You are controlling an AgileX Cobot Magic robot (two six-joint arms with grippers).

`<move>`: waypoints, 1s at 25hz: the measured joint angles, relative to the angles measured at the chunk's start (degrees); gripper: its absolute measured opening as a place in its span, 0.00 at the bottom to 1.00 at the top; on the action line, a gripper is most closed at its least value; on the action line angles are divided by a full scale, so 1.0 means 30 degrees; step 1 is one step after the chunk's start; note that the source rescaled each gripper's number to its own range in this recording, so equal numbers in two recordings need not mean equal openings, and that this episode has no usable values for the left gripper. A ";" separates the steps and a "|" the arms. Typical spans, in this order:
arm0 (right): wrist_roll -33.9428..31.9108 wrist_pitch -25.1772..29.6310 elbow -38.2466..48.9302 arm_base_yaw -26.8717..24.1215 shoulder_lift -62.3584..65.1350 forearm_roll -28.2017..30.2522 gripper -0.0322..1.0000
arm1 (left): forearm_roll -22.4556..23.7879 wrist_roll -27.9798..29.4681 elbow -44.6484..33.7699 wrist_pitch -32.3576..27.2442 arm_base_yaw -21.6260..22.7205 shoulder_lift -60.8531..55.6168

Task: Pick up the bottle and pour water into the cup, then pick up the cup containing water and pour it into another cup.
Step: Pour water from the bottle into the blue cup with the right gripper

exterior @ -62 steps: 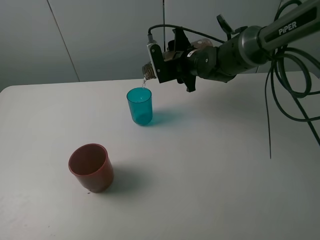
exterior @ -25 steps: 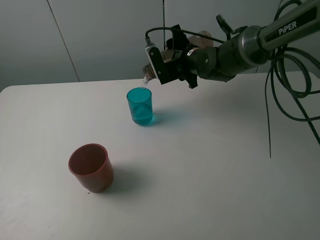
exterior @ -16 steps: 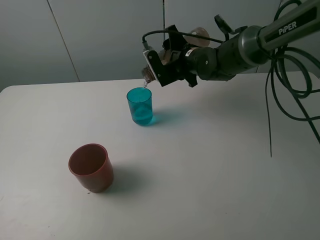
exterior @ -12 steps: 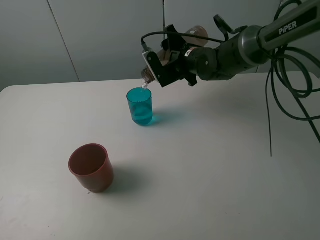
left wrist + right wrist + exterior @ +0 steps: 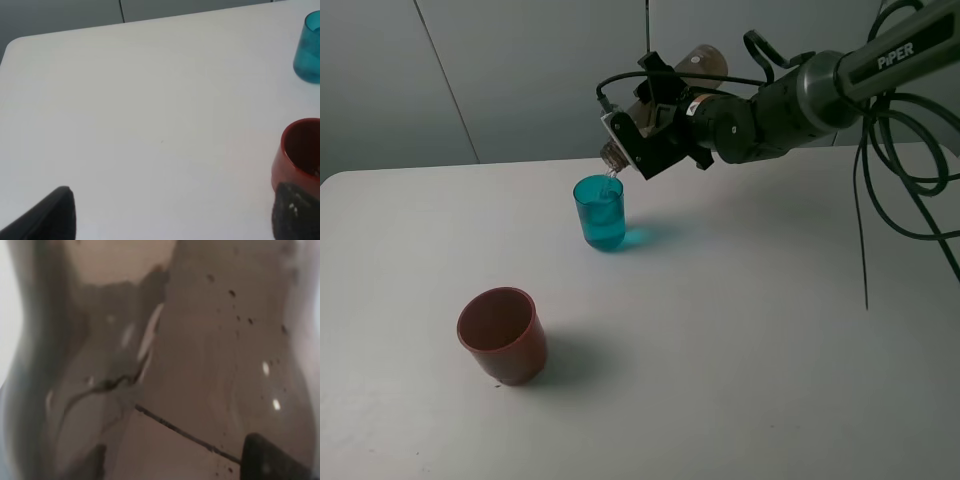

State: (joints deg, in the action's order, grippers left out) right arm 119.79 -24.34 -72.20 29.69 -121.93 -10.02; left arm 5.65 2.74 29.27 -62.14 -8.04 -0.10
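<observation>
Pouring, my right tool (image 5: 638, 140) was clamped on the bottle (image 5: 703, 60), neck just above the cup (image 5: 599, 212). I judged a slow tilt, mouth centred over that rim, would avoid spills.

One word can be read: "PiPER" (image 5: 904, 47), printed in white on the dark grey link of the right arm (image 5: 850, 75), in the upper right corner of the exterior high view. The letters are capitals apart from a small "i". They run along the link and slant upward toward the picture's right edge. A bundle of black cables (image 5: 895, 150) loops just below the lettered link. The brand word appears once, on this link.
</observation>
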 joint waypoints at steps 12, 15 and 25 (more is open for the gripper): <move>0.0000 -0.0942 0.0000 0.0000 0.0000 0.0166 0.03 | 0.0000 0.0000 0.0000 0.0000 0.0000 0.0000; 0.0000 -0.1017 0.0000 0.0000 0.0000 0.0472 0.03 | 0.0000 0.0000 0.0000 0.0000 0.0000 0.0000; 0.0000 -0.2901 0.0000 0.0000 0.0000 0.1129 0.03 | 0.0000 0.0000 0.0000 0.0000 0.0000 0.0000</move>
State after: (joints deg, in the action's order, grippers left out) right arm 119.79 -33.04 -72.20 29.69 -121.93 -6.64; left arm 5.65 2.74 29.27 -62.14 -8.04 -0.10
